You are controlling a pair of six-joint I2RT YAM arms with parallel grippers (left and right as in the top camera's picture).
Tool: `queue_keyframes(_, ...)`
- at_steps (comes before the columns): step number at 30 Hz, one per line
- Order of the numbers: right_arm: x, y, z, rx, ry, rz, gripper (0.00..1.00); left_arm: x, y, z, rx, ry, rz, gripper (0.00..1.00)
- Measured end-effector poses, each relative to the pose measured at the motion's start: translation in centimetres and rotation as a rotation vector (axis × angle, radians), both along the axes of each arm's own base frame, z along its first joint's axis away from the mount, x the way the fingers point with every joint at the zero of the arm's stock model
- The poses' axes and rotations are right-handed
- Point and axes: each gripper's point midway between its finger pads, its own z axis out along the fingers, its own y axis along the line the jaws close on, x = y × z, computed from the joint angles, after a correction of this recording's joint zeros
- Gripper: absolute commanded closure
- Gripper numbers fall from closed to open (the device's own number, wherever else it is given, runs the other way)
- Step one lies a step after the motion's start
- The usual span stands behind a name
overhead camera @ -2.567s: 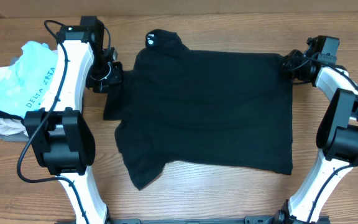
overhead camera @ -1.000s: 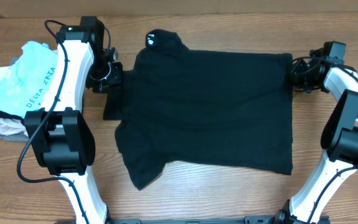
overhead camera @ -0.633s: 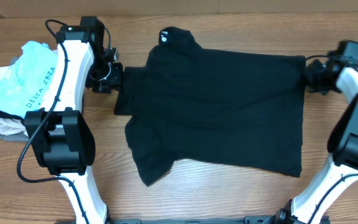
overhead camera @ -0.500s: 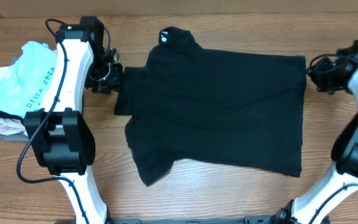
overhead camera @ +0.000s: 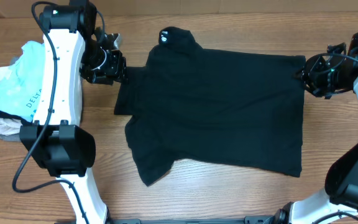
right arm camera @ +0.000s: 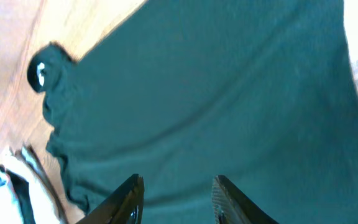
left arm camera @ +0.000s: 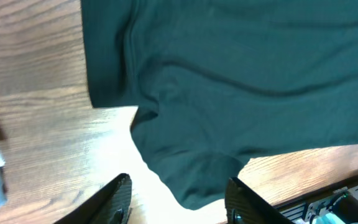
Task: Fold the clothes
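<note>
- The black shirt [overhead camera: 216,112] lies spread flat in the middle of the counter [overhead camera: 229,196]. Its collar [overhead camera: 169,38] is at the far edge and its hem is toward the robot's right.
- A small white neck label [overhead camera: 165,37] shows on the collar.
- One short sleeve [overhead camera: 126,93] points toward the left arm. The other sleeve lies at the near left corner of the garment.
- The left claw [overhead camera: 118,65] sits at the far edge of that sleeve, on the shirt's left side.
- In the left wrist view its fingers [left arm camera: 118,194] stand spread with a clear gap. No fabric lies between them, and the shirt and bare wood show beneath.
- Whether the left fingertips touch the sleeve edge cannot be told from the overhead view.
- The right claw [overhead camera: 307,76] sits at the far right corner of the shirt, just beside the hem.
- In the right wrist view its fingers [right arm camera: 129,194] are parted. Nothing is pinched, and the dark fabric lies flat below them.
- Contact between the right claw and the hem corner cannot be told.
- A light-blue shirt [overhead camera: 23,74] with white lettering lies at the far left of the counter, apart from the black shirt, on top of white and grey garments [overhead camera: 2,124].
</note>
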Motion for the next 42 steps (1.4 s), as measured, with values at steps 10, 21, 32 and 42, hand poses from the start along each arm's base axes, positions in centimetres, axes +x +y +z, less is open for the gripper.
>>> queue_keyframes(10, -5.8, 2.6, 5.5, 0.024, 0.003, 0.046, 0.49, -5.4, -0.8, 6.7, 0.07, -0.122, 0.143, 0.28)
queue_keyframes(21, -7.3, 2.8, 2.2, 0.026, 0.084, 0.053, 0.46, -11.9, -5.0, -8.5, 0.193, 0.224, 0.138, 0.33)
queue_keyframes(32, -10.3, 3.6, -6.9, 0.057, 0.202, 0.037, 0.46, -8.3, 1.5, -16.9, 0.147, 0.091, 0.413, 0.94)
queue_keyframes(42, -11.9, 4.1, -9.8, 0.075, 0.246, 0.012, 0.46, -2.5, 2.5, -16.9, 0.08, -0.168, 0.396, 0.35)
